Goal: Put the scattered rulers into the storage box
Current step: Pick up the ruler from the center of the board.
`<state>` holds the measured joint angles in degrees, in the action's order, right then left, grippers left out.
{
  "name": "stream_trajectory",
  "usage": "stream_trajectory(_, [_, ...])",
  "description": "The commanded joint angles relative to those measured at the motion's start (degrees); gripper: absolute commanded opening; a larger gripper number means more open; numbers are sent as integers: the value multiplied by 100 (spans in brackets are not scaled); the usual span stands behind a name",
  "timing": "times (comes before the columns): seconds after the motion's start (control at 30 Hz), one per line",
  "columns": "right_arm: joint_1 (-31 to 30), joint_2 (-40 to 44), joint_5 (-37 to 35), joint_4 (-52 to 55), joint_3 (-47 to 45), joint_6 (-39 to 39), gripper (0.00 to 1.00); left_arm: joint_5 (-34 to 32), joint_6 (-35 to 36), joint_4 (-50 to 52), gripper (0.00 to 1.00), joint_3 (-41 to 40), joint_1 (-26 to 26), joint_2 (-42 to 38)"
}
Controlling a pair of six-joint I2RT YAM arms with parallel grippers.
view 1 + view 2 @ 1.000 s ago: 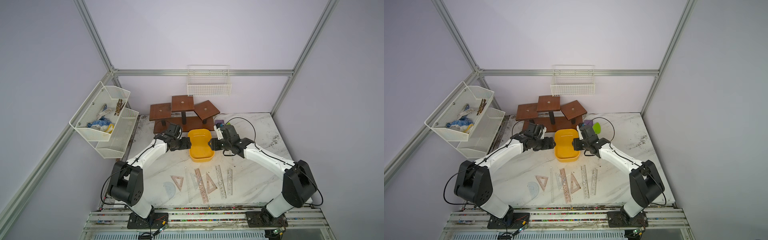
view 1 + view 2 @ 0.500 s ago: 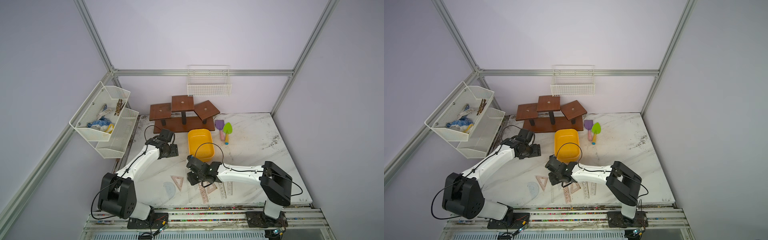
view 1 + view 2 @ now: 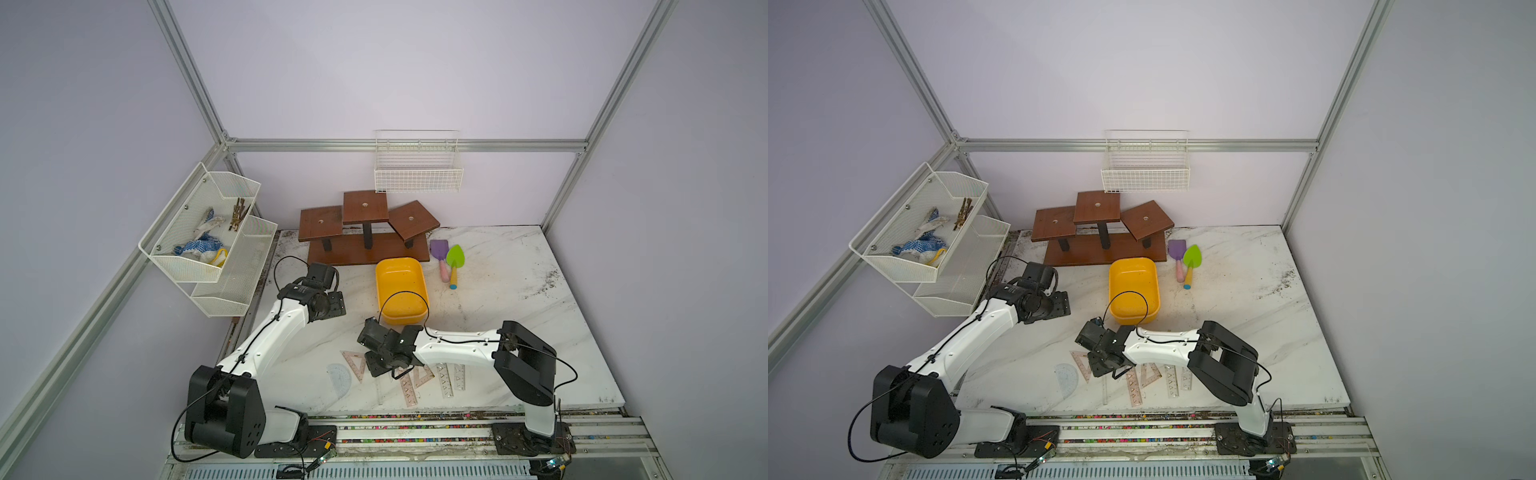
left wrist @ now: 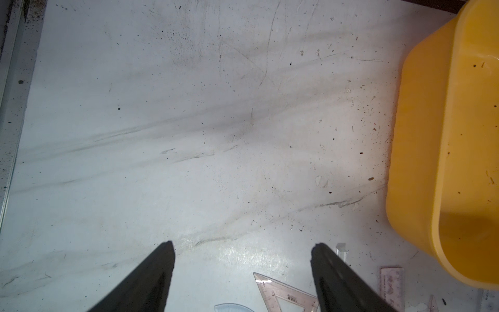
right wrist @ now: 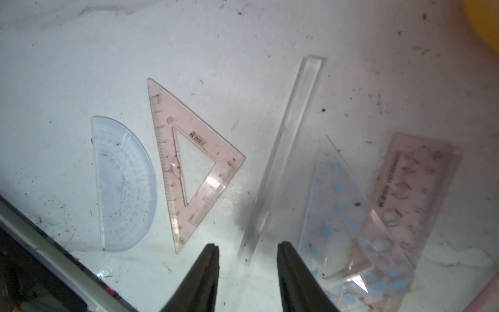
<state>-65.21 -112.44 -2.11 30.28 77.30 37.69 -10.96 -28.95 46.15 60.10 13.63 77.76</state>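
Observation:
The yellow storage box (image 3: pixel 401 286) stands mid-table, nothing in it. Several rulers lie flat near the front edge: a bluish protractor (image 5: pixel 121 183), a pink set square (image 5: pixel 194 129), a clear straightedge (image 5: pixel 291 135), a blue-dotted set square (image 5: pixel 334 194) and a pink stencil straightedge (image 5: pixel 413 189). My right gripper (image 5: pixel 248 245) hangs low over them, open, its fingers either side of the clear straightedge. My left gripper (image 4: pixel 243 247) is open over bare table, left of the box (image 4: pixel 445 162), holding nothing.
A brown wooden stand (image 3: pixel 365 232) sits behind the box, with purple (image 3: pixel 439 251) and green (image 3: pixel 455 257) toy shovels to its right. A white wire basket (image 3: pixel 417 170) hangs on the back wall, and white mesh shelves (image 3: pixel 208 232) on the left wall. The right arm's cable loops over the box.
My right arm has swung from the box's right side down to the rulers at the front, its jaws narrower. My left arm has drawn back leftward from the box.

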Motion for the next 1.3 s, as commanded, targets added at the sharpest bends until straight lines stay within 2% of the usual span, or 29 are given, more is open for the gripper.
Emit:
stream_trajectory(0.0, [-60,-152,-86,241,143,82,41,-86,-14,-36,84,41,-11,-112])
stream_trajectory(0.37, [-62,-568,-63,579,489,115,32,-29,3,-53,84,46,-27,-50])
stream_trajectory(0.6, [-36,-656,-123,692,598,167,21,15,13,-71,84,53,-70,-32])
stream_trajectory(0.73, [13,-665,-130,716,633,186,5,49,15,-84,84,55,-97,-50])
stream_trajectory(0.83, [26,-641,-246,824,708,192,1,167,29,-146,84,94,-168,-37])
stream_trajectory(1.1, [69,-44,-808,917,672,273,0,394,74,-251,84,115,-255,-128])
stream_trajectory(1.27, [166,232,-920,953,837,153,0,639,87,-299,84,229,-253,-129])
